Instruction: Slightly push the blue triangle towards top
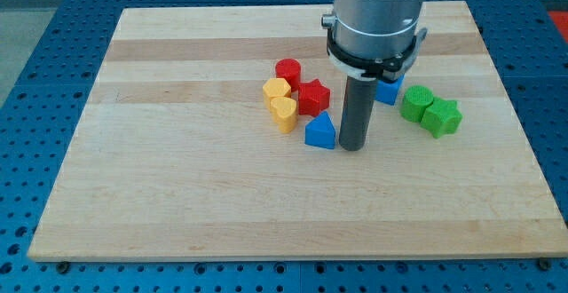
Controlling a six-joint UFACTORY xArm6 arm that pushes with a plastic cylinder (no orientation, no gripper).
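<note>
Dark and straight, the rod ends in my tip (pixel 353 147), which rests on the bench (pixel 177 195) just beside the blue triangle (pixel 320 132), at that block's right edge as the view has it; I cannot tell whether the two touch. There is no claw on this arm, so nothing is grasped or released: the rod only pushes. The blue triangle lies near the middle of the wooden board, and directly towards the view's top of it sits the red star (pixel 312 97), close by, with a red cylinder (pixel 287 70) beyond and two yellow blocks (pixel 281 102), a heart and a hexagon, to the view's left. From where my tip stands I judge the main risk plain: a push from the right side would send the triangle leftward into the yellow pair, not upward. Even from below, more than a slight nudge would drive it against the red star and disturb the cluster. Another blue block (pixel 387 91), half hidden behind the rod, and two green blocks (pixel 430 110) lie on the view's right, well clear. I see no containers anywhere on the bench.
</note>
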